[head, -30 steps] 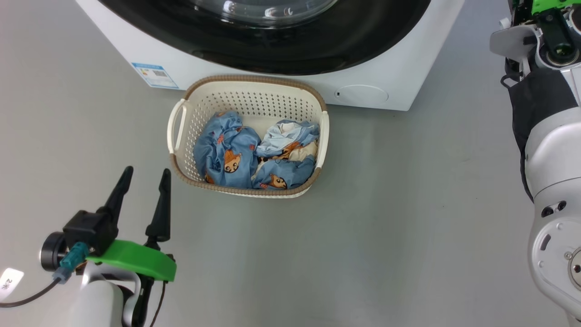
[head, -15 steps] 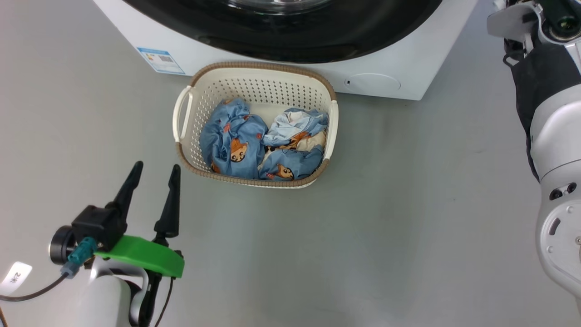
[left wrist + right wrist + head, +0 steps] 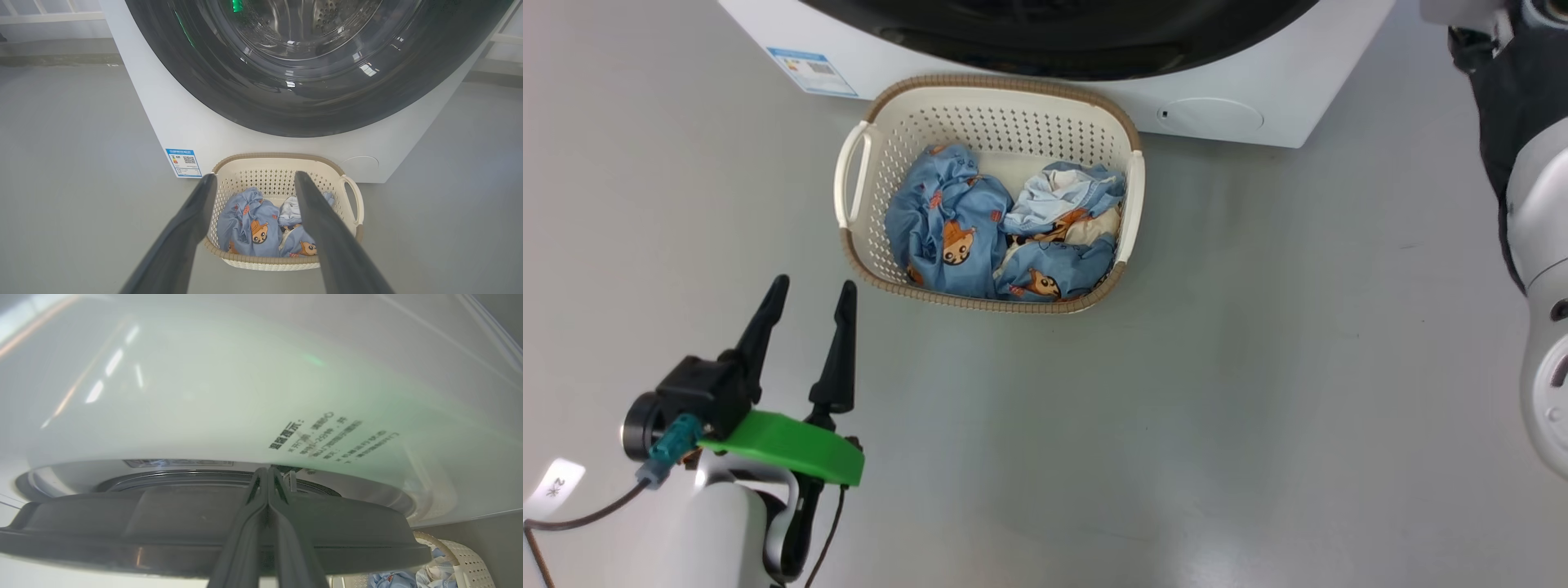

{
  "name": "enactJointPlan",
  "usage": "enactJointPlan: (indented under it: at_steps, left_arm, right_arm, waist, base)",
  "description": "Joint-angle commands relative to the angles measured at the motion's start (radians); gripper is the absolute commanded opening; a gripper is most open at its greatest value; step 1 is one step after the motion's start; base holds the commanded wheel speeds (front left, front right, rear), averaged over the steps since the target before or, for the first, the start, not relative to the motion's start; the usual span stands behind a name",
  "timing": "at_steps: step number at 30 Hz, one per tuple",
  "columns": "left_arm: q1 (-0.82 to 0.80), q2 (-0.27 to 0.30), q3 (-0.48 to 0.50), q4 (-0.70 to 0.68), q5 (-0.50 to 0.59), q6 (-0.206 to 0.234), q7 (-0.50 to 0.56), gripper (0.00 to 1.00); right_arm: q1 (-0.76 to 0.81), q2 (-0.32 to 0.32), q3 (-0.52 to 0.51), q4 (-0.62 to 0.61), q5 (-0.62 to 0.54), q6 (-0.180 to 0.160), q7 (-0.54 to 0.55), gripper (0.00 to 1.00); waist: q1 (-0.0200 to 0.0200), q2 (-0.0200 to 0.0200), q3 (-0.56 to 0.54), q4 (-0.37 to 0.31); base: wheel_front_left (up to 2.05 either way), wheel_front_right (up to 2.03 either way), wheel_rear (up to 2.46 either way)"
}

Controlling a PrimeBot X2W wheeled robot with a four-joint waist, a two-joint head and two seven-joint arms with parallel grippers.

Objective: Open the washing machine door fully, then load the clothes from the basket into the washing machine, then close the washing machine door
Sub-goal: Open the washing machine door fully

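While clothes [image 3: 1005, 237] lie in basket [image 3: 988, 122], left pincer [image 3: 814, 284] gapes empty; right pincer [image 3: 267, 470] closed.

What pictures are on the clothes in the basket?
Orange fox faces on blue clothes, clearest in head view.

Blue sticker [image 3: 184, 162]: was on the washing machine [image 3: 163, 122]; words too small to read.
Black Chinese print [image 3: 333, 437]: on its white front; began "温馨提示", rest blurred.

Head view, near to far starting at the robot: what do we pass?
left tool, open → basket holding the clothes → washing machine
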Motion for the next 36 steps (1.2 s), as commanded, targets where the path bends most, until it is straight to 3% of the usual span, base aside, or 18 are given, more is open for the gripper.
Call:
enactJointPlan:
  at_steps: [1,22,36]
  left_arm:
    - [-0.027,0.028,0.026,-0.022,-0.005,-0.002,-0.006,1.0]
    - [-0.045,0.022,0.002,-0.009,-0.014,-0.002,-0.006,1.0]
    - [-0.048,0.016,-0.001,-0.012,-0.01,-0.002,-0.006,1.0]
  right_arm:
    - [-0.057,0.02,-0.007,-0.015,-0.003,0.002,0.016,0.0]
    - [-0.196,-0.061,-0.057,0.099,-0.095,0.002,0.153,0.0]
    - [-0.19,-0.09,-0.116,0.106,-0.205,0.002,0.328,0.0]
  waist:
    - [0.0,0.0,0.008,0.006]
    - [0.0,0.0,0.03,0.037]
    - [0.0,0.0,0.021,0.054]
  base:
    - [0.0,0.0,0.0]
    - [0.0,0.0,0.0]
    - [0.0,0.0,0.0]
